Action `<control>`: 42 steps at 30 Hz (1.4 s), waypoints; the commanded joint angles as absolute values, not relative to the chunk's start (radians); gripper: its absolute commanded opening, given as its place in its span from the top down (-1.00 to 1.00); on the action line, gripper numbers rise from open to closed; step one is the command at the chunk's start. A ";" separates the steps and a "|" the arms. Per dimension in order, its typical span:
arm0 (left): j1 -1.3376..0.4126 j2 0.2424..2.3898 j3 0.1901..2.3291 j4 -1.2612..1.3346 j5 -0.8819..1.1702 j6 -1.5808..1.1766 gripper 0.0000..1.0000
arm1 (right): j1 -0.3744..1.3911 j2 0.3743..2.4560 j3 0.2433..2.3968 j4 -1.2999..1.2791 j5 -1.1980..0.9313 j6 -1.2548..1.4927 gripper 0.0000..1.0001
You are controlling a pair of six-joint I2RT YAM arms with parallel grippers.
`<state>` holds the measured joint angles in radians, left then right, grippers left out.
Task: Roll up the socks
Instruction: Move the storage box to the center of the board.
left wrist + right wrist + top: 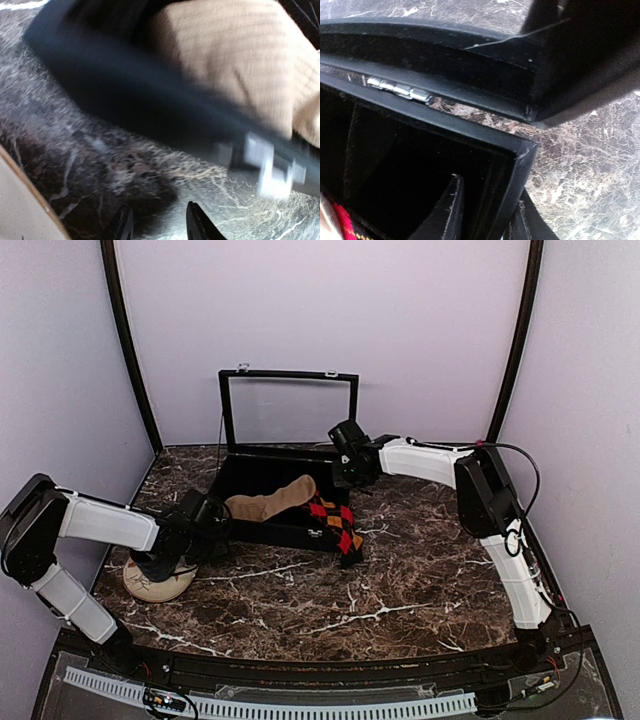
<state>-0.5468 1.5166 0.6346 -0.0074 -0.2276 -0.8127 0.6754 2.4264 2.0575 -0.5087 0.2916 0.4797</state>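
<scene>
The left arm (pixel 100 522), white-shelled links on black joints, folds back to an elbow at the far left, then reaches rightward, low over the table. Its black two-finger left gripper (pixel 213 515) points right, its dark fingertips (pixel 196 220) a narrow gap apart. The matching right arm (pixel 430 462) climbs to a high elbow and stretches left. The black right gripper (pixel 345 462) angles down, its fingers (pixel 447 210) partly apart; how tightly they close cannot be told.

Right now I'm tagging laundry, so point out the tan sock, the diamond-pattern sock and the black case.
tan sock (pixel 270 502): overhead view, middle of its length.
diamond-pattern sock (pixel 340 527): overhead view, the diamonds draped over the case's front.
black case (pixel 275 533): overhead view, its front wall.
</scene>
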 commanded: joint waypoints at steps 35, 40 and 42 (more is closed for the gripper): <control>-0.543 1.510 0.819 -0.029 0.048 -0.593 0.20 | 0.578 2.419 2.119 -0.458 0.335 0.618 1.00; -0.545 1.501 0.860 -0.037 0.124 -0.574 0.22 | 0.581 2.411 2.121 -0.466 0.365 0.604 1.00; -0.544 1.500 0.884 -0.043 0.158 -0.565 0.22 | 0.579 2.407 2.120 -0.471 0.383 0.595 1.00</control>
